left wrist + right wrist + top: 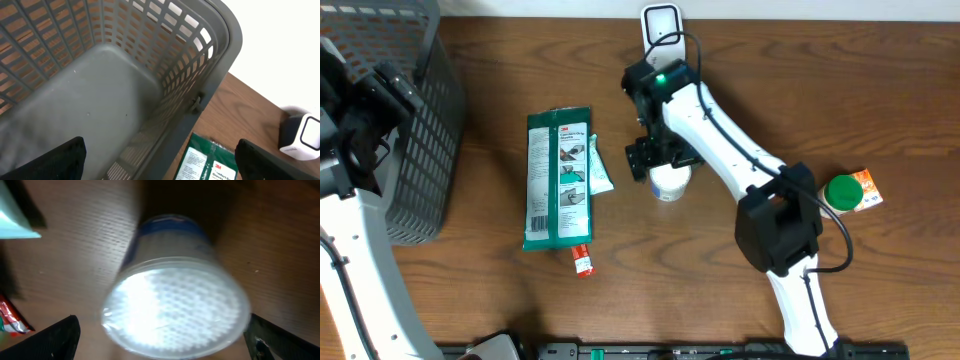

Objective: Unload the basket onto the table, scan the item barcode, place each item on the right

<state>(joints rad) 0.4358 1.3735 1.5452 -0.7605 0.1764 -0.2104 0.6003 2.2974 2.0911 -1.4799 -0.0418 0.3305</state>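
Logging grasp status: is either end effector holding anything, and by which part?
Nothing is held. The right end effector hangs open over the white container; the left end effector, open, over the basket.

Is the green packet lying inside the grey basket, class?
No, the green packet lies on the table beside the basket in the overhead view.

Overhead top-down, wrist cameras close, angled downward
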